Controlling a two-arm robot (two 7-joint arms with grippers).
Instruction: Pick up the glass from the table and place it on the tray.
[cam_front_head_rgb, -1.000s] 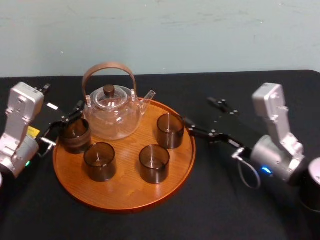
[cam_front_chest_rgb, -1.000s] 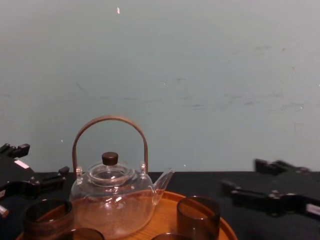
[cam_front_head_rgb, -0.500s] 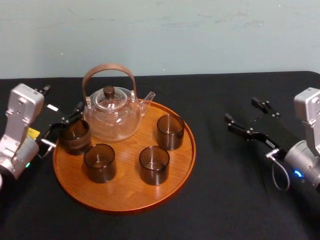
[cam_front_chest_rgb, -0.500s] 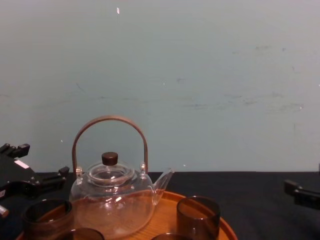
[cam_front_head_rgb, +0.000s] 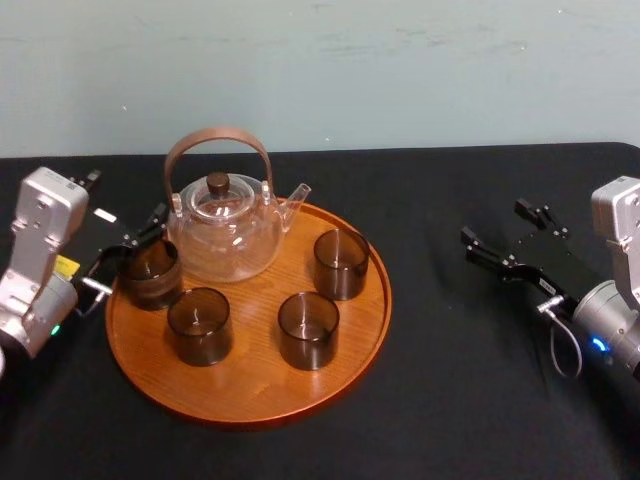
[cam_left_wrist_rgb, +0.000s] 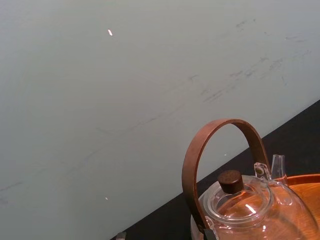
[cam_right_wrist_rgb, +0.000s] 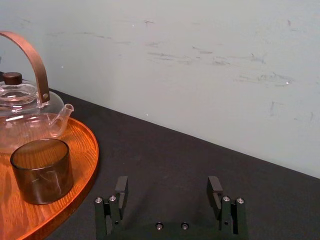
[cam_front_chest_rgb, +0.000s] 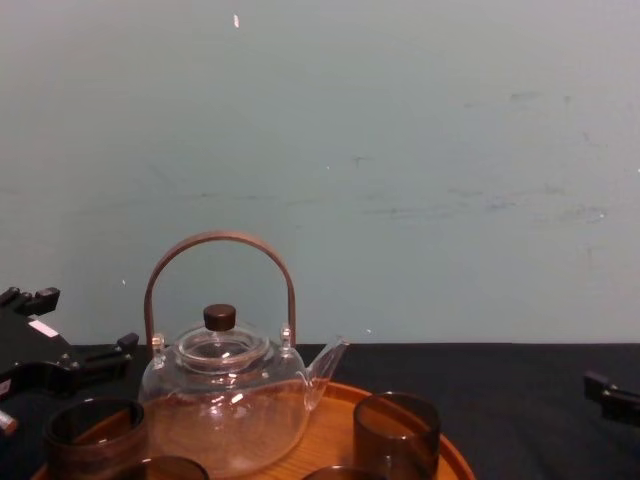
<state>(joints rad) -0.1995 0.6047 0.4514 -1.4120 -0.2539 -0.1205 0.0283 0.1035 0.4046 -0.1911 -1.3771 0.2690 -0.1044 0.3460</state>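
- You have the round wooden tray (cam_front_head_rgb: 250, 385) in the middle of the black table (cam_front_head_rgb: 450, 400), and four dark smoky glasses stand on it.
- The far-right glass (cam_front_head_rgb: 340, 263) stands upright on the tray's right half, just right of the teapot's spout. From the right wrist camera you see it (cam_right_wrist_rgb: 42, 170) inside the rim, on the wood (cam_right_wrist_rgb: 82, 145).
- Your right gripper (cam_front_head_rgb: 495, 222) hangs low over the bare cloth, well apart from the tray's right edge. Its fingers are spread wide with nothing between them (cam_right_wrist_rgb: 167, 182).
- Your left gripper (cam_front_head_rgb: 125, 252) sits at the tray's left edge, at the left glass (cam_front_head_rgb: 150, 272). Its fingers stand apart, one on the far side of that glass and one farther back. You cannot tell whether either touches the glass.
- The chest camera shows that gripper (cam_front_chest_rgb: 65, 385) beside the left glass (cam_front_chest_rgb: 95, 435), with the far-right glass (cam_front_chest_rgb: 397, 435) on the tray (cam_front_chest_rgb: 330, 425).
- The clear glass teapot (cam_front_head_rgb: 225, 235) with its bent wooden handle stands at the back of the tray.
- Two more glasses stand upright at the front, one left (cam_front_head_rgb: 200, 323) and one right (cam_front_head_rgb: 308, 328), apart from each other.
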